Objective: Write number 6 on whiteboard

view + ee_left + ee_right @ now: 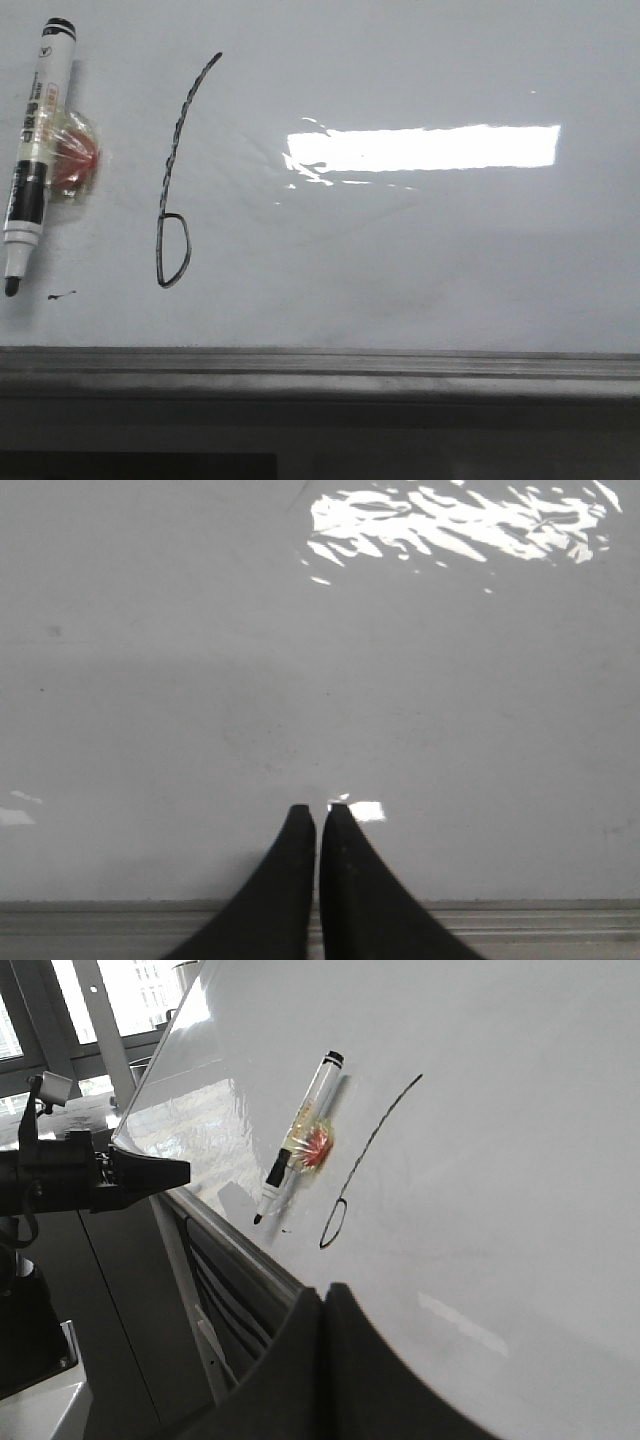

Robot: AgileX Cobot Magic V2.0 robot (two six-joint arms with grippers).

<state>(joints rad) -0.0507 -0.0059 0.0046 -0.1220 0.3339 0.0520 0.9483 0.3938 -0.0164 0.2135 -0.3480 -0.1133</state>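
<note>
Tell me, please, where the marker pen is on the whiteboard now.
In the front view the marker pen is stuck at the far left of the whiteboard, tip down, left of the number 6.

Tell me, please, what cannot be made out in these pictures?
- Marker label: print too small, front view.
- Red thing behind the marker: partly covered, blurred.
- Whiteboard: sides and top cut off by the frame.
- 6: outside the left wrist view.
- Left gripper, right gripper: only shut fingertips show.

A thin black number 6 (pixel 172 190) is drawn on the left part of the glossy whiteboard (pixel 430 260). Its long slanted stem is closed below by a narrow loop
</note>
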